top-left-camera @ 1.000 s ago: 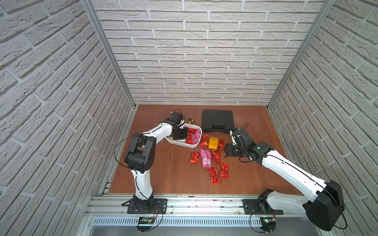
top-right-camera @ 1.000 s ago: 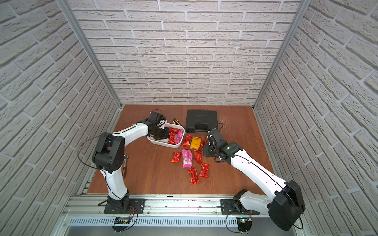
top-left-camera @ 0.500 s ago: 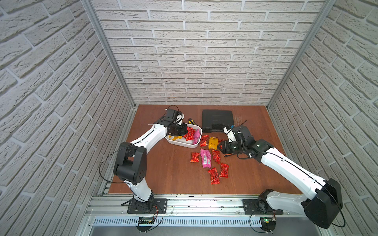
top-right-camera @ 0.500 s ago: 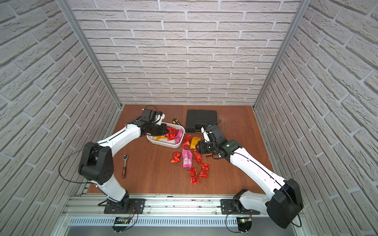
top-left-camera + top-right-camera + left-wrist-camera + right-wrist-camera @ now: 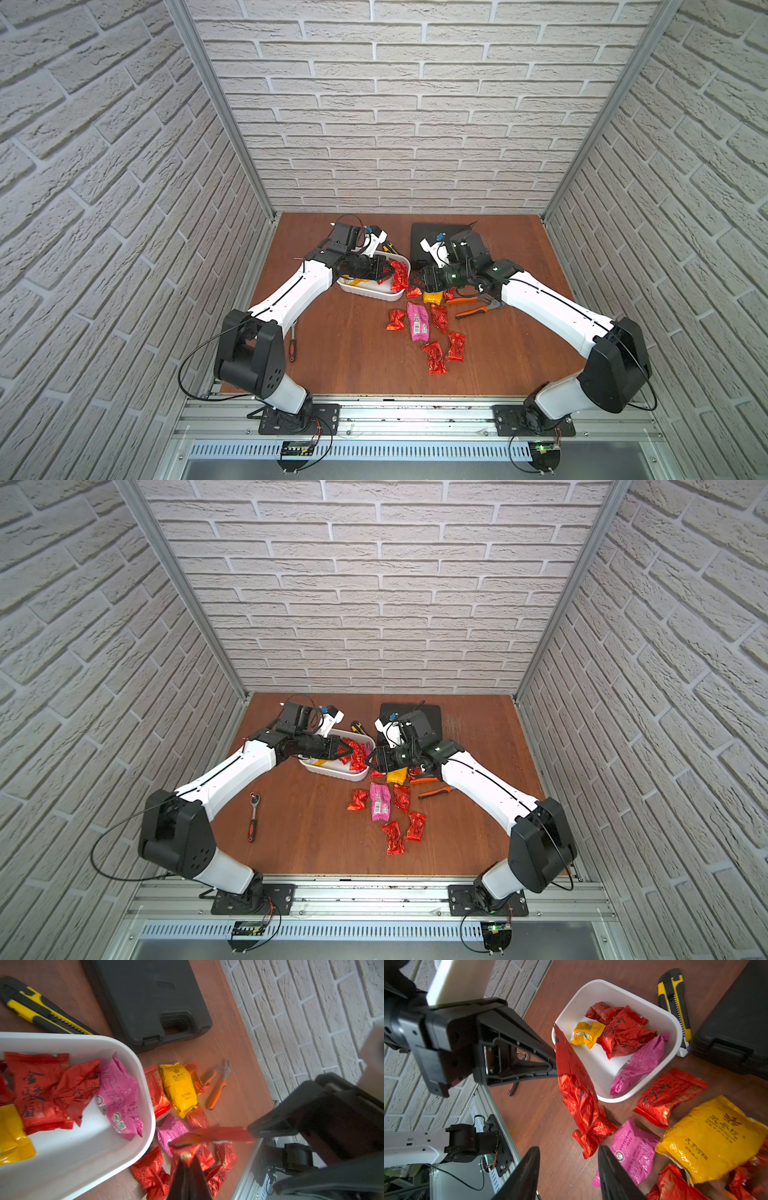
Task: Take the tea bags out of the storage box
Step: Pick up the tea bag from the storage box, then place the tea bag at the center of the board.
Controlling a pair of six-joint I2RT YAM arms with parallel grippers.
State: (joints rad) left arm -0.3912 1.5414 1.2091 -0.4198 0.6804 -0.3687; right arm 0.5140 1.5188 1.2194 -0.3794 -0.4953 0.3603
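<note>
The left tool (image 5: 387, 271), pinched tight on a crinkly red foil tea bag (image 5: 399, 276), reaches level over the white plastic storage box (image 5: 370, 293) at its end nearest the right arm. The right tool (image 5: 414, 281) faces it from just beside that end, jaws parted and empty.

Robot test cell in a lab: small booth w/ white faux-brick panels (image 5: 415, 124) on three sides, aluminium corner posts (image 5: 222, 108), brown wood-look tabletop (image 5: 353, 365). Left arm (image 5: 291, 291) & right arm (image 5: 552, 307) bolted to an aluminium rail (image 5: 415, 415) at the front edge; bare circuit boards (image 5: 297, 449) & loose cables below it. Bench tools lie about: utility knife (image 5: 41, 1012), pliers (image 5: 218, 1093), ratchet (image 5: 252, 812), black hard case (image 5: 149, 997).
</note>
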